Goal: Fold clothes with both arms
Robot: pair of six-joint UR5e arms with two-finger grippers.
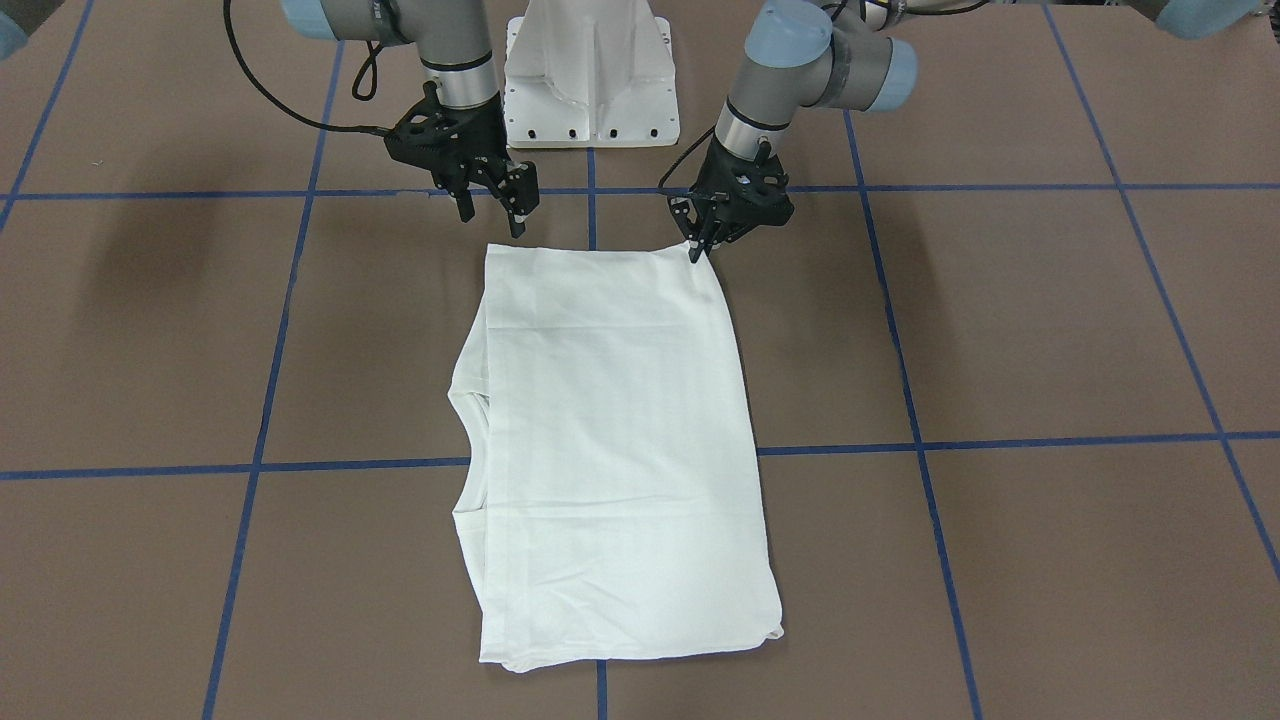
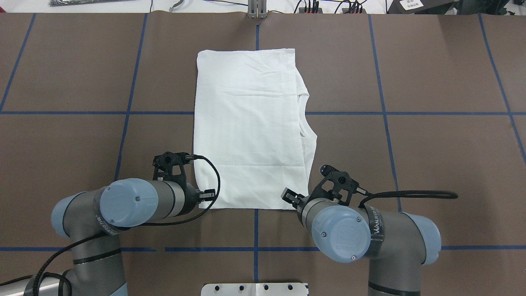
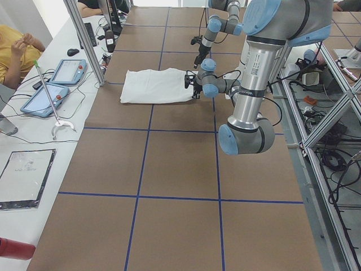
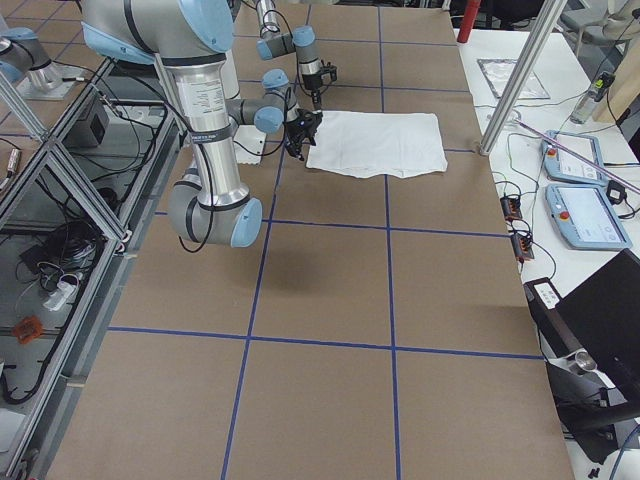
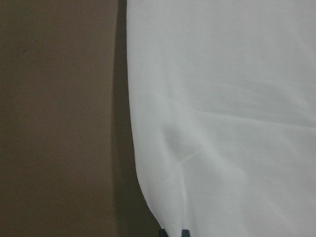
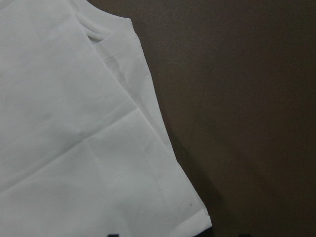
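Pinching T-shirt [image 1: 610, 430] corner: L claw [image 1: 697, 250] | R claw [image 1: 492, 218] released, by other corner | base block [image 1: 590, 90] behind, apart

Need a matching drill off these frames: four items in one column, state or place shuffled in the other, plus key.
Column 1
1. left pincer
2. right pincer
3. T-shirt
4. base block

Column 2
A. lies folded flat on the table
B. white metal, at the table's edge
C. open, by a shirt corner
D. closed on a shirt corner

Pairs: 1-D, 2-C, 3-A, 4-B
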